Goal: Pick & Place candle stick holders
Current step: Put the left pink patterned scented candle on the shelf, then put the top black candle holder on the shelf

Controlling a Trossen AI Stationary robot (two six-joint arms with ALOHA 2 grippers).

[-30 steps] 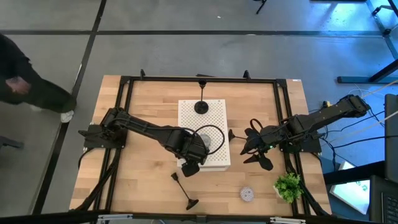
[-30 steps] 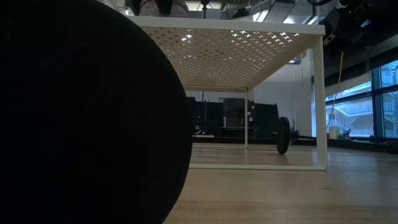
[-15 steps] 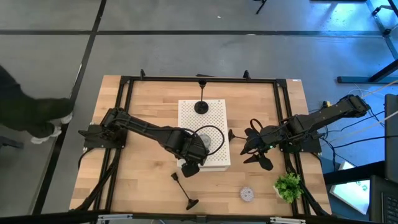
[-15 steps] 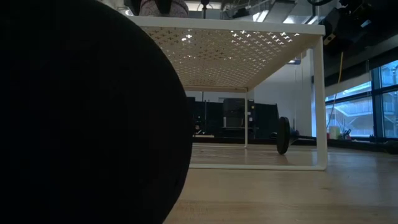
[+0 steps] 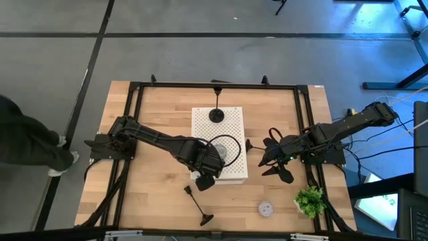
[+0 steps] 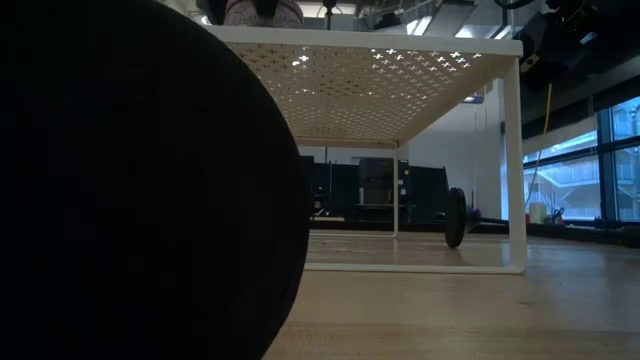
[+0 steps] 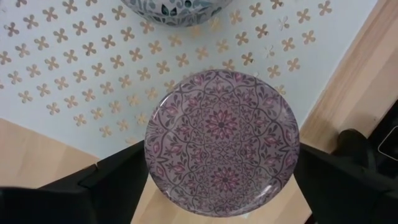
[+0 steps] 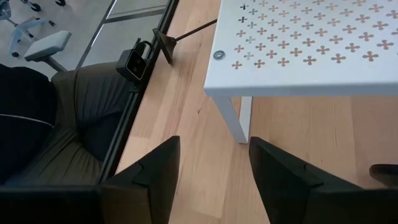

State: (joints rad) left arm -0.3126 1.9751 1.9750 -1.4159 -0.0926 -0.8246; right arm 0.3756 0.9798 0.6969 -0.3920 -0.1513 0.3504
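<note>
My left gripper is open around a pink patterned puck at the near left corner of the white perforated board. A grey puck lies on the board just beyond it. A black holder stands on the board's far end. A second black holder lies on the table near the front edge. A third lies right of the board. A lavender puck lies near the front. My right gripper is open and empty right of the board. My left gripper has the pink puck between its two open fingers, at two opposite sides of its rim, coming from above and pointing down. The puck sits level, its patterned top up, over the board's corner. I cannot tell whether it rests on the board.
A small green plant stands at the near right. The lying holder's round base fills the low view's left. A black frame rims the table. A person is on the floor left of the table.
Neither arm nor any holder has moved. The person on the floor left of the table has walked toward the near side.
</note>
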